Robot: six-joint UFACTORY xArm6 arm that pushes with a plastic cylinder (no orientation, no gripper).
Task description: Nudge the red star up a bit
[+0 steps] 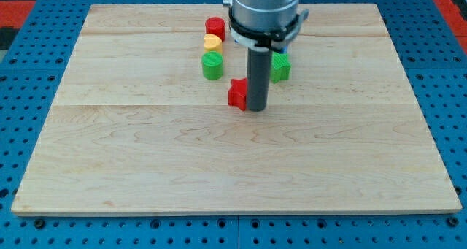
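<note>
The red star (237,93) lies on the wooden board (233,161), a little above its middle. My tip (256,109) rests on the board right beside the star, at its right side and touching or almost touching it. The rod hides the star's right edge.
A red cylinder (214,27), a yellow block (212,41) and a green cylinder (212,66) stand in a column up and left of the star. A green block (281,68) sits right of the rod, with a blue block (284,51) partly hidden behind it.
</note>
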